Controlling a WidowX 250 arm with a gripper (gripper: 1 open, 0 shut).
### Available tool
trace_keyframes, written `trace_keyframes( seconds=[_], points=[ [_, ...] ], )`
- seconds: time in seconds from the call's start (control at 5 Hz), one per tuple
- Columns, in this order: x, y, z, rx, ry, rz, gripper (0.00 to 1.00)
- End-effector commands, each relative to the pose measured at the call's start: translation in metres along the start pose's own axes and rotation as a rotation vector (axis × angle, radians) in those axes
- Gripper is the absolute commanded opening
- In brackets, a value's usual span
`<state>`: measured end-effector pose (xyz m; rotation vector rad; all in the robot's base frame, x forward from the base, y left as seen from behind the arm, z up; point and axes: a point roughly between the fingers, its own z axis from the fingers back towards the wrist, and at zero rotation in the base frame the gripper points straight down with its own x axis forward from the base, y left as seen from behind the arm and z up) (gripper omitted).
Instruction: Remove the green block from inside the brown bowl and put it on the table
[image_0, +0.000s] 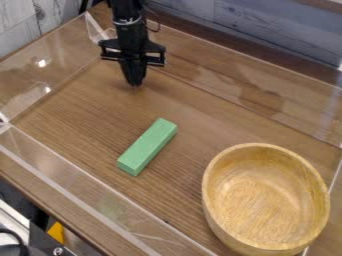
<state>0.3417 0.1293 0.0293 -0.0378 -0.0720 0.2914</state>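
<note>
Green block (147, 147): lies flat mid-surface, outside the brown bowl (266, 199), so the task looks unfinished.
Bowl: empty, near front right corner of the surface (80, 110).
Claw (134, 78): clenched on nothing, pointing down near the far edge, apart from both.

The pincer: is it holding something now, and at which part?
Nothing is held. The pincer is shut and empty; the green block lies apart on the table.
</note>
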Motion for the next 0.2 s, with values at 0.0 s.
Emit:
trace_keyframes(
  seconds=[0.0],
  points=[
    [0.0141, -0.0055, 0.0092, 0.007, -0.050, -0.014, 0.00]
  ],
)
